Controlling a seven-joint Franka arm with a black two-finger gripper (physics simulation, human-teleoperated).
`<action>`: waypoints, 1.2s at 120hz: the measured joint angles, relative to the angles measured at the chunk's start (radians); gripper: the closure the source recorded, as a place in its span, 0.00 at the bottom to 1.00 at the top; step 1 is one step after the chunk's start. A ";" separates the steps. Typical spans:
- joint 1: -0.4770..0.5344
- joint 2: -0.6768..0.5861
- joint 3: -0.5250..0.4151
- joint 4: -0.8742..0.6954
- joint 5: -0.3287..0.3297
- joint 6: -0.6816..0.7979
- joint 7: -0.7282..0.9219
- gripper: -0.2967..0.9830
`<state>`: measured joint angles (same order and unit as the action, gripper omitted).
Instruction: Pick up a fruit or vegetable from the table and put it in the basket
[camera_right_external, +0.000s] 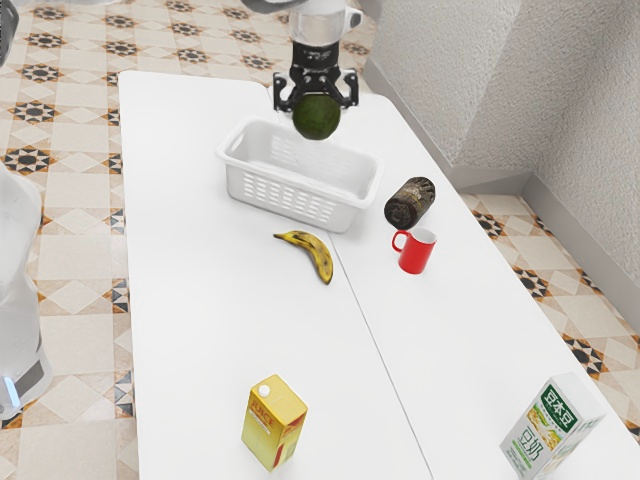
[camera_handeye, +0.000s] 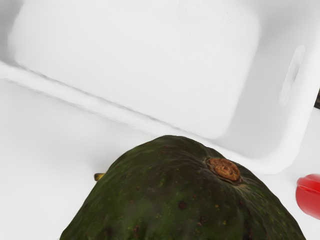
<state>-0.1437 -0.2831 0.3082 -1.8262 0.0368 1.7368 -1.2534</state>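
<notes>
Right down at the bottom of the exterior view, we open with a yellow juice carton (camera_right_external: 272, 425) left of centre and a white-and-green carton (camera_right_external: 552, 425) in the lower right, both upright. Moving up the frame, there's the spotted banana (camera_right_external: 312, 255), lying curved at the middle, just beside the basket. Right of it stands the red mug (camera_right_external: 415, 253), white inside, handle to the exterior view's left, with a dark brown cylinder (camera_right_external: 410, 203) lying just behind.

Now the big one: the white basket (camera_right_external: 290, 203), upright, upper centre, slotted walls all round, and the wrist view looks onto its plain white floor. And up top, the claw (camera_right_external: 316, 108) has the dark green avocado (camera_right_external: 317, 120) in its grip, off the table (camera_right_external: 200, 330)! In the wrist view the fruit overlaps the basket's long rim, the wall standing in the way; whether it's directly above the opening, I can't tell.
</notes>
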 joint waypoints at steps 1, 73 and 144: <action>0.000 0.001 0.004 0.001 0.002 -0.004 0.000 0.58; 0.209 0.308 0.032 0.230 -0.051 -0.135 0.057 0.55; 0.266 0.323 0.045 0.255 -0.080 -0.137 0.123 0.29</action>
<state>0.1221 0.0398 0.3529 -1.5713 -0.0428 1.5996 -1.1301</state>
